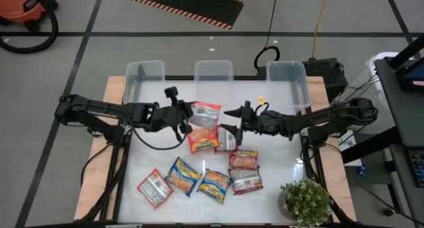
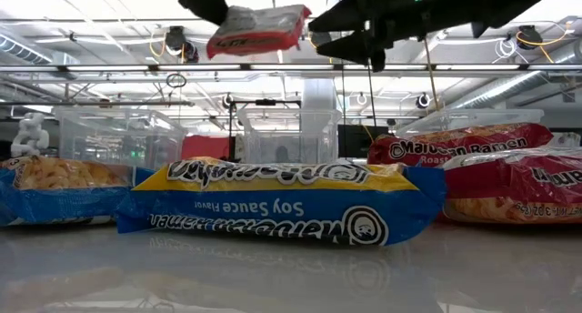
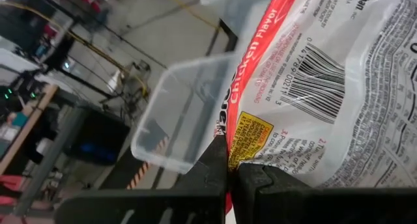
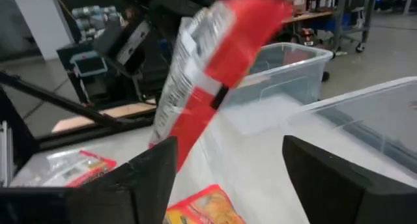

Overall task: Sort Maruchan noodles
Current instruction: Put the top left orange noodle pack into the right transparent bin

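Note:
My left gripper is shut on an orange-red Maruchan packet, which shows its white printed back and barcode in the left wrist view. The packet is in the air above the table's middle. My right gripper is open just right of that packet, touching nothing; its wrist view shows the packet ahead of its spread fingers. Several more packets lie flat on the table: orange-red, maroon, blue-and-yellow. My left gripper pinches the orange-red packet between its two fingers at one edge, beside the red stripe. The fingers come slanting down from the table's left. The packet is lifted clear and sticks out roughly level past the fingertips.
Three clear plastic bins stand along the far edge, left, middle and right. More packets lie near the near edge: blue-and-yellow, maroon, one with a white back. A potted plant stands at the near right corner.

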Controlling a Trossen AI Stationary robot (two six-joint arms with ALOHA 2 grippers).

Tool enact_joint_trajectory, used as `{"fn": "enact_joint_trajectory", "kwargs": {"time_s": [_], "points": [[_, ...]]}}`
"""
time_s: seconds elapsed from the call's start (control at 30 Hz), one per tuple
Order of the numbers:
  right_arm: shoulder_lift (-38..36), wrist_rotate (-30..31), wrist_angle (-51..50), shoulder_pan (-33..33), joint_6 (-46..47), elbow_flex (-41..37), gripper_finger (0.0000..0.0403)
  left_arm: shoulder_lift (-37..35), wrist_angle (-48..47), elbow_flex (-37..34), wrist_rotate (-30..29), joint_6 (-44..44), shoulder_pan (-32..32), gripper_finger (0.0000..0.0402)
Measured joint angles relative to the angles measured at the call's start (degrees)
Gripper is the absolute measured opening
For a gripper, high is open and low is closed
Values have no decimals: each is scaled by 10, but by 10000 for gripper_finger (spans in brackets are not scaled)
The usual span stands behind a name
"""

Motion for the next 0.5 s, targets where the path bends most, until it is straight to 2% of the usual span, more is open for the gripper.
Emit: {"fn": "enact_joint_trajectory", "kwargs": {"time_s": [0.17,0.5], "points": [[32,-45,71,-9,13,0,283,0,30,0,-2,15,11,3],[62,-74,147,-17,76,0,283,2,33,0,-3,-13,10,3]]}}
